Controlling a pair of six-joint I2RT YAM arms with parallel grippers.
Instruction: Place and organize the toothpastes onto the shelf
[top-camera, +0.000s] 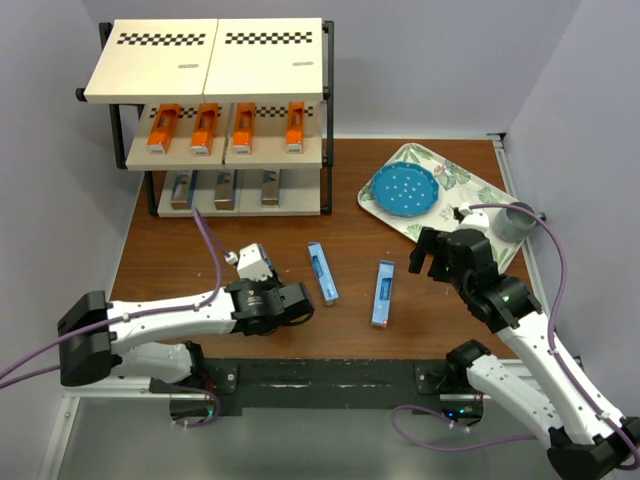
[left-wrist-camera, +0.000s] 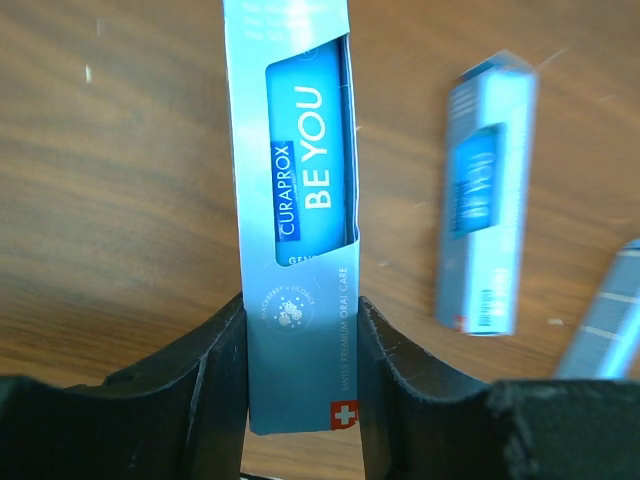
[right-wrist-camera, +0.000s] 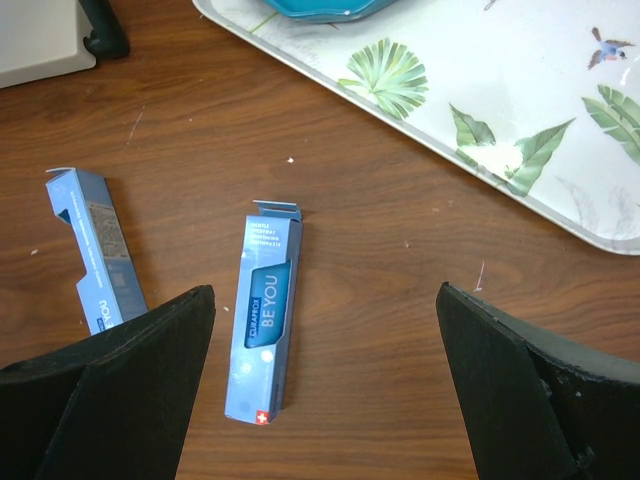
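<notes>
Nearest the arm bases, the left gripper (left-wrist-camera: 300, 305) is clamped on the near end of a light blue carton (left-wrist-camera: 295, 150). One finger presses against each long side, right down by the little Swiss cross. The box reads CURAPROX BE YOU. It is held up off the counter (top-camera: 350, 230), well out in front of the shelf's right half. Its long axis points more or less toward the shelf.

The second light blue carton (top-camera: 383, 293) is about as far in front of the shelf but further right, past the shelf's right end. It's lying flat, label up, with the far end flap popped open. Nothing's touching it, and the two boxes are near each other but apart.

The right gripper (right-wrist-camera: 322, 290) is spread wide open with nothing between the fingers. It hangs over bare counter, in front of the shelf and off to its right, just to the right of that second carton.

Further back, right of the shelf, there's a floral tray (top-camera: 478, 185) sitting at an angle. It has a blue plate (top-camera: 403, 190) and a grey cup (top-camera: 515, 222) on it.

Then the shelf itself, furthest away. Its middle tier carries four orange cartons (top-camera: 205, 128) side by side, each with one end facing the front. The bottom tier has three more cartons (top-camera: 222, 188), also end-on. They look greyish to bluish, but it's shadowy under there, so I can't really call the colours.
</notes>
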